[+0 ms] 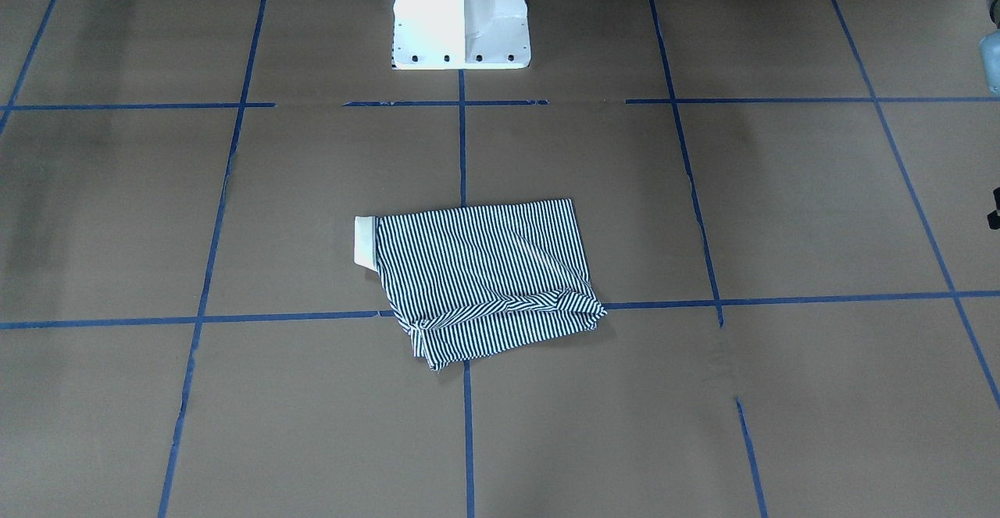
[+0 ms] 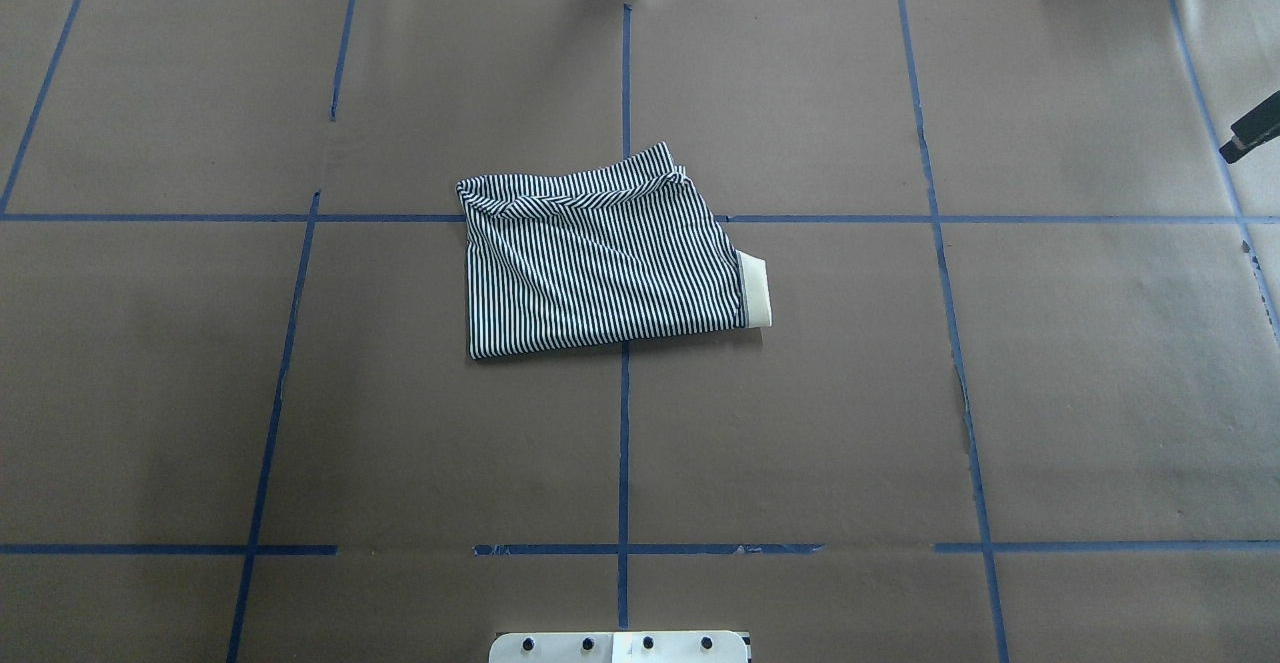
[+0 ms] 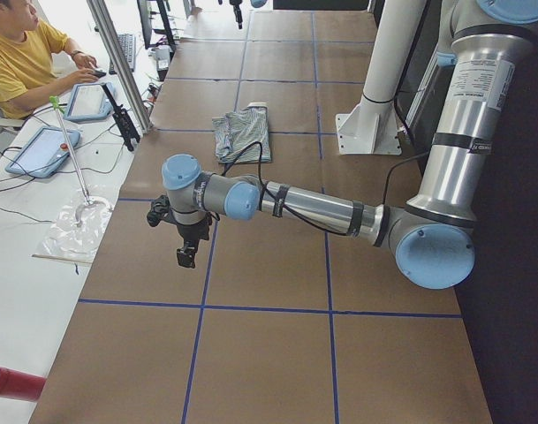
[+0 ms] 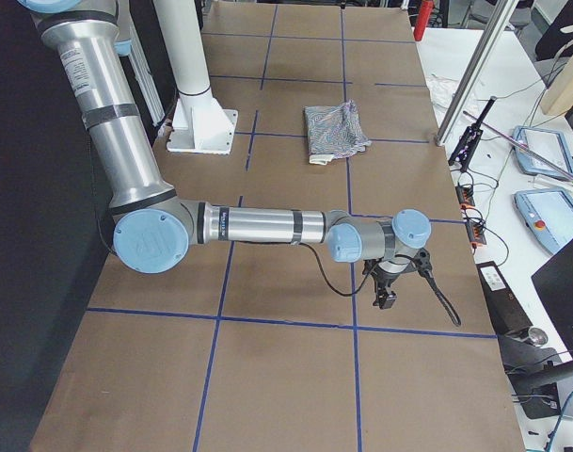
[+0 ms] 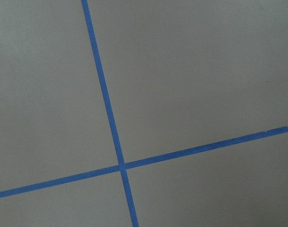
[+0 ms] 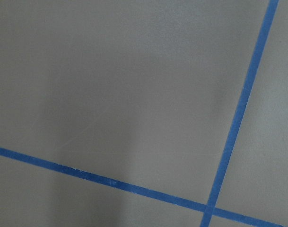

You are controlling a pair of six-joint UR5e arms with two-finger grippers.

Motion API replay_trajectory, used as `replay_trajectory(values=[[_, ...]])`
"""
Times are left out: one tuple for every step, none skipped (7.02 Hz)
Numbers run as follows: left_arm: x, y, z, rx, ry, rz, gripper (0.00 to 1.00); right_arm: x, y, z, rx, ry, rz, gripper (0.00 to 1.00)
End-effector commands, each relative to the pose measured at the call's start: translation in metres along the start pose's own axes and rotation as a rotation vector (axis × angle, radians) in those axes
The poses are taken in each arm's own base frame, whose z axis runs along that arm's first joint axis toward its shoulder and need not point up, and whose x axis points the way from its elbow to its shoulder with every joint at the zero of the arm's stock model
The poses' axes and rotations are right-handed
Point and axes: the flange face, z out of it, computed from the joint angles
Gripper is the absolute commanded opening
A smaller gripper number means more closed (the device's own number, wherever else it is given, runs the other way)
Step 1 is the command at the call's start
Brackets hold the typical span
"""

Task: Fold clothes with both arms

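The striped polo shirt [image 1: 476,276] lies folded into a rough rectangle at the table's middle, with its cream collar [image 1: 365,241] sticking out at one end. It also shows in the overhead view [image 2: 600,263]. Both arms are stretched far out from it, low over the table. The left gripper [image 3: 187,256] hangs near the table's left end, and the right gripper [image 4: 385,299] near the right end. Both are far from the shirt and hold nothing that I can see. I cannot tell whether either is open or shut. The wrist views show only brown table and blue tape.
The white pedestal base [image 1: 461,18] stands behind the shirt. Blue tape lines [image 2: 624,443] grid the brown table. An operator in yellow [image 3: 21,62] sits at a side bench with tablets [image 3: 43,150]. A red object [image 3: 12,384] lies at the bench's near end.
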Motion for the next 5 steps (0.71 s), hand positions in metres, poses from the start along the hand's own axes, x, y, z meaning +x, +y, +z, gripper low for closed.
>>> replay_trajectory(values=[[0.003,-0.001,0.000,0.002,0.001,0.007,1.00,-0.001,0.000,0.001,0.005,0.000,-0.009,1.00],[0.005,-0.002,-0.001,0.004,0.003,0.007,1.00,-0.003,-0.002,0.000,0.009,0.001,-0.013,1.00],[0.006,-0.001,-0.003,0.008,0.003,0.010,1.00,-0.004,-0.002,-0.001,0.010,-0.001,-0.014,1.00],[0.009,-0.002,-0.007,0.015,0.001,0.018,1.00,-0.003,-0.002,0.000,0.009,-0.001,-0.013,1.00],[0.013,-0.003,-0.010,0.022,0.002,0.026,1.00,-0.003,-0.002,0.000,0.008,-0.001,-0.012,1.00]])
